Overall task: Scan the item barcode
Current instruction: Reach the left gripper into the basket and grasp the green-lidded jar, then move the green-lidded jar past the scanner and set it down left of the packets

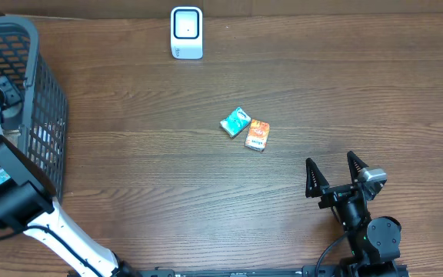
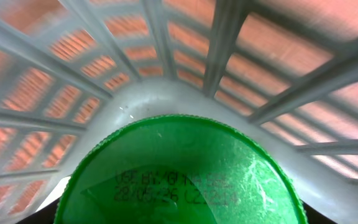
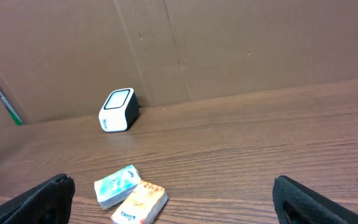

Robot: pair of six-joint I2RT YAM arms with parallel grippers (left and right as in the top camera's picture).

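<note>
A round green lid point(image 2: 179, 174) with a printed date code fills the bottom of the left wrist view, right up against the camera. It lies inside the grey mesh basket point(image 1: 48, 100), whose wall point(image 2: 229, 37) rises behind it. My left arm point(image 1: 6, 192) reaches down into the basket, and its fingers are hidden behind the lid. The white barcode scanner point(image 1: 186, 32) stands at the far edge of the table. My right gripper point(image 1: 334, 171) hovers open and empty near the front right.
A teal tissue pack point(image 1: 236, 121) and an orange tissue pack point(image 1: 258, 135) lie side by side mid-table, ahead of the right gripper. The scanner point(image 3: 117, 110) stands before a cardboard wall point(image 3: 229, 50). The basket takes up the far left.
</note>
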